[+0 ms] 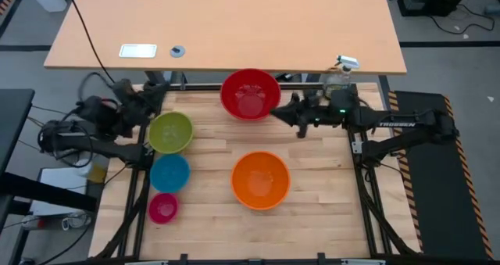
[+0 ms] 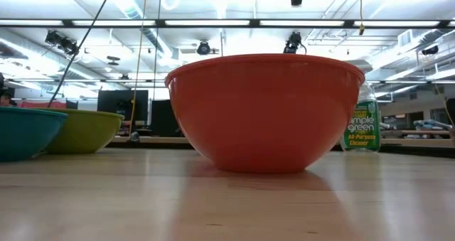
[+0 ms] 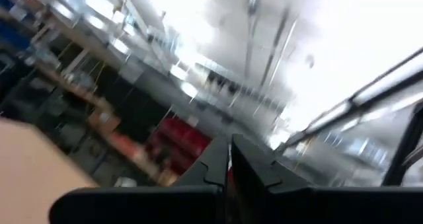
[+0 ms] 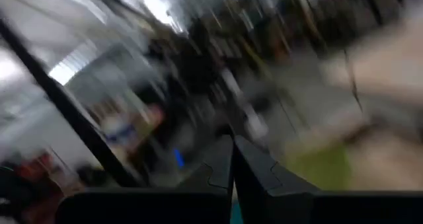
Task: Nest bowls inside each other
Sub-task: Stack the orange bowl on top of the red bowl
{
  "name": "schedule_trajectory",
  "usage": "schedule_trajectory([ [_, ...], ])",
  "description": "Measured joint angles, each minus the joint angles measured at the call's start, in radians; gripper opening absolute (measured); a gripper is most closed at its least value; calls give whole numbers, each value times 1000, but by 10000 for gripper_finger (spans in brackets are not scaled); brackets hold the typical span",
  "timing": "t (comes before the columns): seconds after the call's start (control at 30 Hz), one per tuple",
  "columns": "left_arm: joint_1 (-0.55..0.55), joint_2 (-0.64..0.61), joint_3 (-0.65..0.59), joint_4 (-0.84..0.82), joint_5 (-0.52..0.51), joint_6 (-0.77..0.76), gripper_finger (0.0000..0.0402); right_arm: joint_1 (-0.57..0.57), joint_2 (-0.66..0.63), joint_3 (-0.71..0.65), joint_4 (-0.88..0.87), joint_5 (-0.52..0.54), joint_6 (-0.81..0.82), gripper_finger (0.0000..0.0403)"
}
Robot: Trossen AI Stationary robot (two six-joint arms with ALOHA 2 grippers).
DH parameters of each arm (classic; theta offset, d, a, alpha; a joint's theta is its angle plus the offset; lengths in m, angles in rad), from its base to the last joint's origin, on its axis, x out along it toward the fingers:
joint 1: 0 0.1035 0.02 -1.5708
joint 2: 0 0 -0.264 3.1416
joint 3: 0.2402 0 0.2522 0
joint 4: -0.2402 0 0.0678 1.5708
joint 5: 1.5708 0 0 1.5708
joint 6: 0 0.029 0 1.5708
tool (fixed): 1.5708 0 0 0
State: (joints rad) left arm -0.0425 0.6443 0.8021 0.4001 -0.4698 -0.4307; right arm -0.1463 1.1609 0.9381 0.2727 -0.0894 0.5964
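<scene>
Five bowls stand apart on the wooden table, each on its base. The red bowl (image 1: 250,94) is at the far middle and the orange bowl (image 1: 260,179) (image 2: 264,113) in the centre. Along the left side stand the yellow-green bowl (image 1: 170,131) (image 2: 89,131), the blue bowl (image 1: 169,172) (image 2: 28,131) and the pink bowl (image 1: 163,208). My left gripper (image 1: 156,99) (image 3: 229,164) is raised at the far left, above and behind the yellow-green bowl, shut on nothing. My right gripper (image 1: 277,112) (image 4: 232,158) is raised just right of the red bowl, also shut with nothing between its fingers.
A green spray bottle (image 1: 341,73) (image 2: 361,124) stands at the table's far right corner, behind my right arm. A second, lighter table (image 1: 234,23) lies beyond the far edge. There is bare wood at the near right (image 1: 328,218).
</scene>
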Motion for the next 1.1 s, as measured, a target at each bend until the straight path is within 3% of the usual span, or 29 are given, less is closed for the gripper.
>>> schedule_trajectory([
  [0.17, -7, 107, 53, -236, 4, -6, 25, 20, 113, 209, -611, -49, -77, 14],
  [0.37, 15, 224, 241, -791, 4, -38, 35, 47, 269, 386, -1003, -57, -261, 31],
  [0.5, 30, 287, 292, -1034, 4, -80, 76, 45, 357, 392, -1066, -95, -312, 88],
  [0.7, 26, 335, 239, -1087, 52, -117, 163, 44, 483, 392, -1060, -169, -357, 216],
  [0.8, 21, 352, 212, -1085, 88, -130, 190, 46, 529, 392, -1059, -198, -327, 262],
  [0.93, 2, 373, 190, -1083, 94, -176, 201, 59, 582, 392, -1064, -145, -321, 278],
  [1.1, -14, 384, 185, -1086, 95, -188, 196, 64, 641, 392, -1058, -117, -338, 250],
])
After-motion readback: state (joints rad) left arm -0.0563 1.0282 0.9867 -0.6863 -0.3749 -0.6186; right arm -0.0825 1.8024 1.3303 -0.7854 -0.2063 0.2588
